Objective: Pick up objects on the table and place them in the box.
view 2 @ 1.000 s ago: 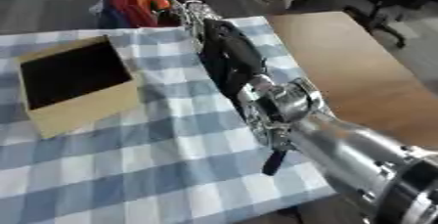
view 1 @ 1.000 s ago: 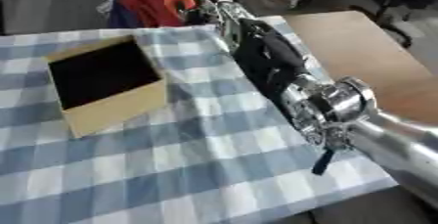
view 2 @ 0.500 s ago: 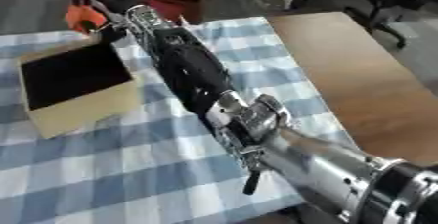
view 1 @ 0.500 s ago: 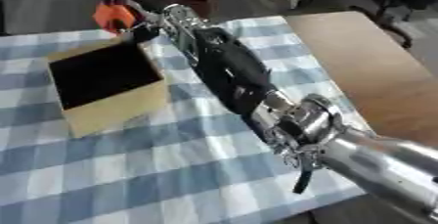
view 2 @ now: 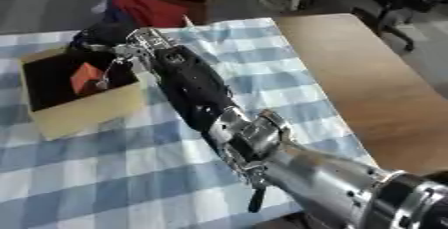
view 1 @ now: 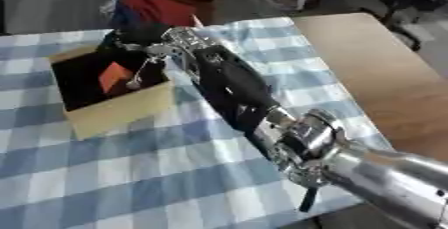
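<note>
An open cardboard box (view 1: 118,111) with a dark inside stands on the checked cloth at the upper left. An orange block (view 1: 113,76) lies inside it, tilted against the dark floor. My right arm stretches from the lower right across the table, and my right hand (view 1: 140,48) hangs over the box's far right corner. Its fingers (view 1: 139,74) point left, straight and relaxed, beside the orange block and not curled round it. My left hand shows in neither view.
The blue and white checked cloth (view 1: 131,173) covers the table. A bare wooden tabletop (view 1: 385,68) lies to the right. Beyond the far edge, red and dark items (view 1: 153,5) sit on the floor.
My right hand carried the orange block from past the box's far edge to over the box. The block has left the fingers and now lies inside the box.
</note>
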{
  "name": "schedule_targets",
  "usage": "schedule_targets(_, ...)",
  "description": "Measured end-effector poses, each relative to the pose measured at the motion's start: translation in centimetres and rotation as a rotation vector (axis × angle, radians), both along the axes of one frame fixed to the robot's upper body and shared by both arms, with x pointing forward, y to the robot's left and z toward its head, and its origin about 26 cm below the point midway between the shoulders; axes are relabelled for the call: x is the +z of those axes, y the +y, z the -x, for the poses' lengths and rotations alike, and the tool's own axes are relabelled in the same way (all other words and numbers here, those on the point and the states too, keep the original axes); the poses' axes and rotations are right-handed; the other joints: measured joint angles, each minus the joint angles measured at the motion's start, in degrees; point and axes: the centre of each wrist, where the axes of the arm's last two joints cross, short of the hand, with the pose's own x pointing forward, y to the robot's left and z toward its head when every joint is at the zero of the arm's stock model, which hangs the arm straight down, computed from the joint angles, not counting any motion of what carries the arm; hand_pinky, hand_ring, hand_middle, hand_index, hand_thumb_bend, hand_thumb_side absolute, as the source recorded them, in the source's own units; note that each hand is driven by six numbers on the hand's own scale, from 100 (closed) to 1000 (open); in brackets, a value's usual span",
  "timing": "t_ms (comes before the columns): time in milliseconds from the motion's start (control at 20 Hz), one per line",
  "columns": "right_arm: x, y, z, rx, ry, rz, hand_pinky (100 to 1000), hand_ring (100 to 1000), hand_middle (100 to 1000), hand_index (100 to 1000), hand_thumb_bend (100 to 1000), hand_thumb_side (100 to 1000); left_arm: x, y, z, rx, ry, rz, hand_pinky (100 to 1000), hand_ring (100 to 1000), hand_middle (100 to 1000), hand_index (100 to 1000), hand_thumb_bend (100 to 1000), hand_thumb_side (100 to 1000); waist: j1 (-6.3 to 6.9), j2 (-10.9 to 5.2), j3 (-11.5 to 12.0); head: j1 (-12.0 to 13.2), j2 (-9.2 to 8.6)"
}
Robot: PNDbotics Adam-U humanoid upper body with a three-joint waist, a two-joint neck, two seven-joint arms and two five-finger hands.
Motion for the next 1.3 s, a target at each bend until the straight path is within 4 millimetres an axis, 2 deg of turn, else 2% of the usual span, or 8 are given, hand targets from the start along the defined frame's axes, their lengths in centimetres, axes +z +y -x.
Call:
schedule_targets(150, 1.1, -0.3, 0.0, -0.019, -0.064, -0.043, 830, 900, 1000, 1000, 901, 504, 0.0, 0.0, 0.0, 0.002, 0.0, -0.001, 644, 682, 596, 762, 100, 533, -0.18, 0.0, -0.02, 0.05, 0.0)
schedule_targets(250, 1.8, -0.2, 0.1, -0.023, -0.118, -0.078, 829, 903, 1000, 1000, 919, 532, 0.0, 0.0, 0.0, 0.002, 0.0, -0.001, 644, 681, 596, 762, 100, 533, -0.19, 0.0, -0.02, 0.05, 0.0)
schedule_targets(350, 2.8, -0.1, 0.2, -0.023, -0.177, -0.104, 827, 903, 1000, 1000, 879, 568, 0.0, 0.0, 0.0, 0.002, 0.0, -0.001, 644, 681, 596, 762, 100, 531, -0.19, 0.0, -0.02, 0.01, 0.0)
schedule_targets(400, 3.4, -0.1, 0.3, -0.021, -0.208, -0.116, 826, 903, 1000, 1000, 916, 546, 0.0, 0.0, 0.0, 0.002, 0.0, -0.001, 644, 681, 596, 762, 100, 533, -0.19, -0.01, -0.02, -0.03, 0.0)
schedule_targets(600, 5.3, 0.1, 0.6, -0.014, -0.306, -0.178, 824, 894, 1000, 1000, 918, 585, 0.0, 0.0, 0.0, 0.002, 0.0, -0.001, 644, 681, 595, 761, 100, 533, -0.17, -0.08, -0.14, -0.1, 0.04)
schedule_targets(950, 9.2, -1.1, 1.9, -0.032, -0.455, -0.415, 812, 855, 961, 1000, 878, 667, -0.1, 0.2, 0.0, 0.012, 0.005, 0.002, 645, 682, 595, 760, 100, 533, 0.17, -0.25, -1.29, 0.34, 0.1)
schedule_targets(1100, 10.1, -2.0, 3.0, -0.041, -0.505, -0.571, 804, 831, 930, 1000, 847, 701, -0.2, 0.3, 0.1, 0.02, 0.011, 0.004, 646, 685, 596, 759, 100, 532, 0.54, -0.25, -2.03, 0.87, 0.1)
schedule_targets(1300, 10.1, -3.2, 4.9, -0.03, -0.521, -0.79, 802, 820, 909, 998, 819, 737, -0.3, 0.5, 0.1, 0.034, 0.011, 0.009, 648, 695, 603, 757, 100, 531, 1.25, -0.16, -3.25, 1.76, 0.09)
